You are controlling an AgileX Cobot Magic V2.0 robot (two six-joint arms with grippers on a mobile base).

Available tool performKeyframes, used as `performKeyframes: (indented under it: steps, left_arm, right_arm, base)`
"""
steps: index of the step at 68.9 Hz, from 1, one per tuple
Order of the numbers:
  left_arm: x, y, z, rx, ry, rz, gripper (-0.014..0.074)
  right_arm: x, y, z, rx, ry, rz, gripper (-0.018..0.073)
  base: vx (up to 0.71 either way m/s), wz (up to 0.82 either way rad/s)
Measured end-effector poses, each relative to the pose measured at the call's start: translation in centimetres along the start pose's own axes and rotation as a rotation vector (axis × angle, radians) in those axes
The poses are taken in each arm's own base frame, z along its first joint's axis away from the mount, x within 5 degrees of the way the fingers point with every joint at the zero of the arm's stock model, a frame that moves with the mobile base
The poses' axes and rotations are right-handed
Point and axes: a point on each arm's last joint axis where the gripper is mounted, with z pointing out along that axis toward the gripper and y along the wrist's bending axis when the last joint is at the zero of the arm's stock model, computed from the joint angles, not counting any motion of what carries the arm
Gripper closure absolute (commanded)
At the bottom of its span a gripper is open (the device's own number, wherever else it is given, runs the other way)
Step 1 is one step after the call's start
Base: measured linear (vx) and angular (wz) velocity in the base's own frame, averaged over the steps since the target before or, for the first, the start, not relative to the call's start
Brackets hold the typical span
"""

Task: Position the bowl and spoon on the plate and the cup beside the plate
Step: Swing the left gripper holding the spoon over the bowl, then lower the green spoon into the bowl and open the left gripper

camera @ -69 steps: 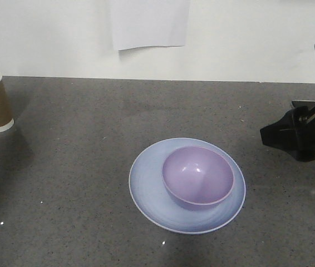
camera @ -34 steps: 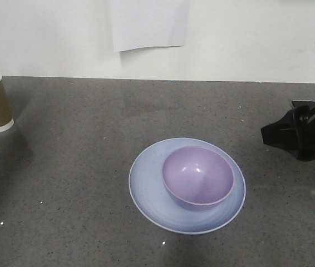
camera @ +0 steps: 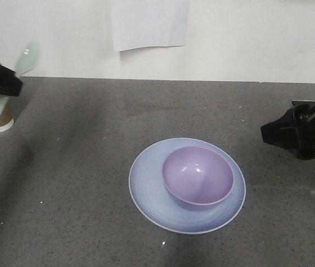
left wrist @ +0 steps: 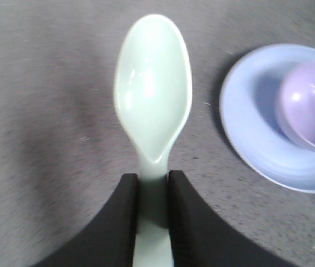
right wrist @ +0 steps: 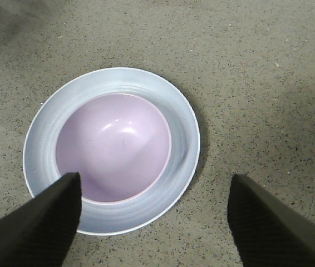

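While the left gripper (left wrist: 153, 179) pinches the spoon (left wrist: 153, 94) by its handle, its two black fingers closed narrowly on either side of the stem, the scoop points away from the wrist with its hollow facing up. Pale mint-green and glossy, the spoon has a rounded oval scoop with soft highlights and a short flat handle that runs down between the fingers. From the front it is held in the air at the far left edge of the scene, tilted with the scoop up toward the wall, and it shows blurred. Just behind it stands the brown paper cup (camera: 6, 113), largely hidden, its white base band resting on the dark speckled table (camera: 79, 183).

Near the middle of the table lies the pale blue-lilac plate (camera: 146, 189), round and shallow with a thin raised rim. Upright on it sits the lavender bowl (camera: 197, 177), smooth and deep, set toward the plate's right side so that a wider crescent of plate shows on the left. The spoon is well apart from both.

At the right edge the right gripper (right wrist: 154, 181) hangs beside the plate, its jaws spread wide and holding nothing. On the far wall hangs a plain white sheet of paper (camera: 149, 22).
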Motion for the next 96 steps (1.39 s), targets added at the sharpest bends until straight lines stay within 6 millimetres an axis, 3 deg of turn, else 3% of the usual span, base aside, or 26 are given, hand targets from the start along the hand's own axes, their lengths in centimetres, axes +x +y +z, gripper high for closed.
performKeyframes:
  steps: [28,54,72,96]
  left_arm:
    - [-1.9,-8.5,9.7,0.219,0.207,0.285,0.0604]
    - [-2.8,-14.3,15.6,0.305,0.278,0.417,0.0604]
    - [-2.1,-16.8,19.5,0.335,0.354,0.461,0.0603]
    - [-1.3,-17.0,22.5,0.329,0.415,0.457,0.0580]
  right_arm:
    - [0.0,0.0,0.0,0.000,0.000,0.000,0.0039]
    - [0.0,0.0,0.0,0.000,0.000,0.000,0.0039]
    - [0.0,0.0,0.0,-0.001,0.000,0.000,0.0039]
    - [0.0,0.0,0.0,-0.001,0.000,0.001,0.0039]
  base:
    - [0.00,0.00]
    - [0.00,0.00]
    - [0.00,0.00]
    - [0.00,0.00]
